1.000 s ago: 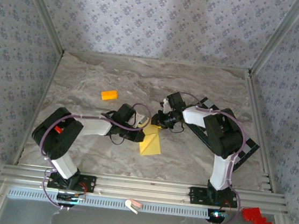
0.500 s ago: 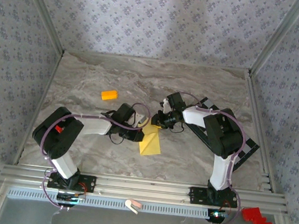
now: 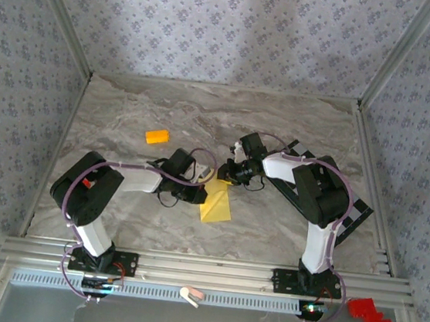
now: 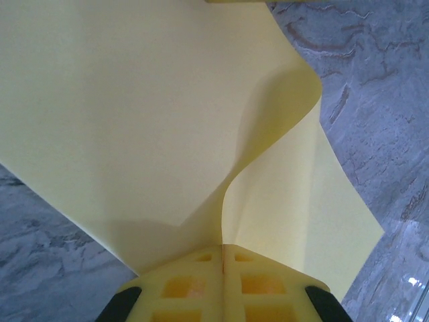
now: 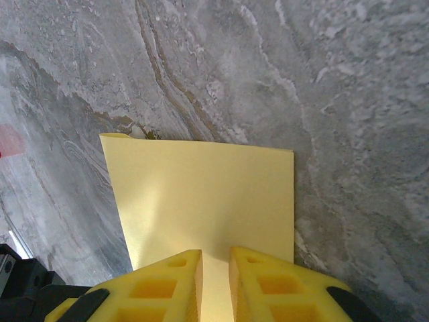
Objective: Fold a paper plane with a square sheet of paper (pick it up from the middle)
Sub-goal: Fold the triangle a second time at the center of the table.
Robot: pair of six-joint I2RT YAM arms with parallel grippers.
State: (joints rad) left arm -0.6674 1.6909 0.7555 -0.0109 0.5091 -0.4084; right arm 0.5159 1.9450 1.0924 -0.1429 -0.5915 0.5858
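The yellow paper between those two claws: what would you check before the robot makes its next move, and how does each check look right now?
1. Left gripper shut on the square sheet of paper: ok.
2. Right gripper gripping the paper: cannot tell; its jaws stand a slit apart with the paper showing between them.
3. Paper lying flat for a clean crease: not ok; in the left wrist view it bows up in a curl.
4. Paper untorn: ok where it shows.
5. Orange block well apart from paper and arms: ok.
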